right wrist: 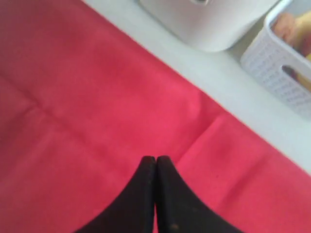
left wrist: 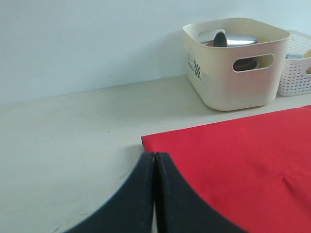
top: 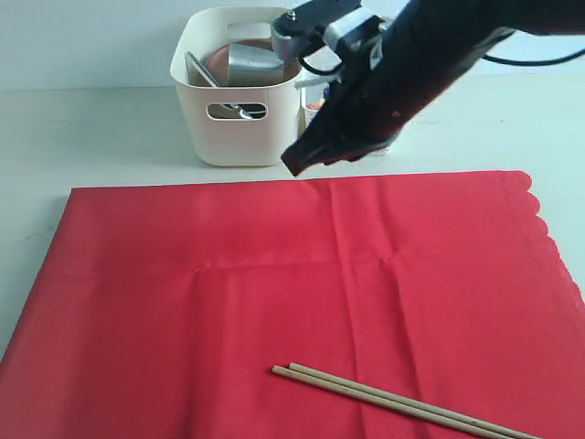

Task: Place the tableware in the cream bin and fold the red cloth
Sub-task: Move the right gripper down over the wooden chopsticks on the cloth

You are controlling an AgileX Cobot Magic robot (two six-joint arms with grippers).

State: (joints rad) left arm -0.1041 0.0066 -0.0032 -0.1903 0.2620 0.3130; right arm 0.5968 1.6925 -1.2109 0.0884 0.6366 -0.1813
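Red cloth point(top: 274, 293) lies spread flat on the pale table point(top: 91, 137); the chopsticks point(top: 402, 402) rest on its near part. The cream bin point(top: 233, 137), just beyond its far edge, holds the steel cup point(top: 251, 64). The right gripper point(top: 294, 165) hangs over that edge, jaws closed and empty. The left gripper point(left wrist: 154, 156), also closed and empty, sits beside a cloth corner.

Bright even light, soft faint shadows, cream bin point(right wrist: 209, 22) well exposed, blurred only in the right wrist view
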